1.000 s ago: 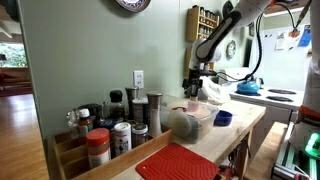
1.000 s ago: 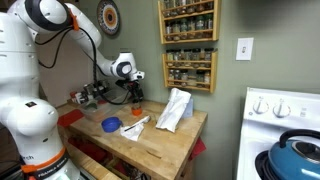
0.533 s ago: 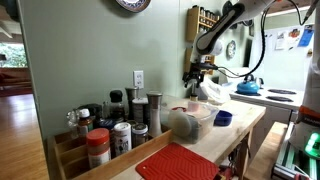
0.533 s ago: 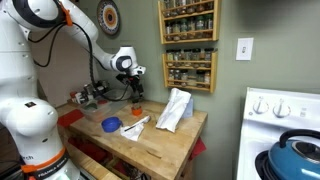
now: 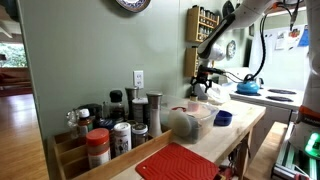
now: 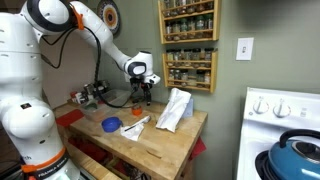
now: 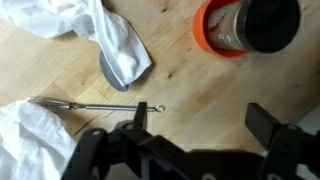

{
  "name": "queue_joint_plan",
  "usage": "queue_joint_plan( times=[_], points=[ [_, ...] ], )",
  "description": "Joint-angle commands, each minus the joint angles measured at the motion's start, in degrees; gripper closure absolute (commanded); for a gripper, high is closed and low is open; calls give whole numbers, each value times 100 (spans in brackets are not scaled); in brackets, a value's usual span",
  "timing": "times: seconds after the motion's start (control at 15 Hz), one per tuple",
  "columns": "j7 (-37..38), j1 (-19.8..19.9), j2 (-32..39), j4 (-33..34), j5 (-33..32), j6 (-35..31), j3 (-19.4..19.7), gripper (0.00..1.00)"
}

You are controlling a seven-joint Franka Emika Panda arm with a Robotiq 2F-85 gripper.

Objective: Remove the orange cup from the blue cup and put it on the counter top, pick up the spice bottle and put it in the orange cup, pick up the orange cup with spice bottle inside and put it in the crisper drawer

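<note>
In the wrist view the orange cup (image 7: pixel 204 38) stands on the counter top (image 7: pixel 195 80) at the upper right. The spice bottle (image 7: pixel 255 22), seen from above with its dark cap, stands inside it. My gripper (image 7: pixel 200 120) hangs open over bare wood below and left of the cup, holding nothing. In both exterior views the gripper (image 5: pixel 204 80) (image 6: pixel 147 92) hovers above the counter near the wall. The blue cup (image 5: pixel 223 118) (image 6: pixel 111 125) sits apart on the counter. The crisper drawer is on the counter.
A white cloth (image 7: pixel 110 40) (image 6: pixel 175 108) and a thin metal utensil (image 7: pixel 95 103) lie on the counter by the gripper. A clear tub (image 5: pixel 190 122), a red mat (image 5: pixel 178 162) and several spice jars (image 5: pixel 110 135) occupy the counter. A blue kettle (image 6: pixel 295 155) sits on the stove.
The open gripper has moved sideways along the counter, away from the orange cup, which stays where it was with the bottle in it.
</note>
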State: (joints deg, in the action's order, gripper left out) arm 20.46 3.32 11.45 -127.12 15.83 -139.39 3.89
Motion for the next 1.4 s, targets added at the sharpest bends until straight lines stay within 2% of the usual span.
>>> queue_joint_plan(
  times=[0.0,0.73,1.33],
  points=[
    [347,143,619,511,439,598,67,0],
    [1337,467,1930,1636,1978,2453,22,0],
    [1545,711,2495,2007,3912,3717,34,0]
  ],
)
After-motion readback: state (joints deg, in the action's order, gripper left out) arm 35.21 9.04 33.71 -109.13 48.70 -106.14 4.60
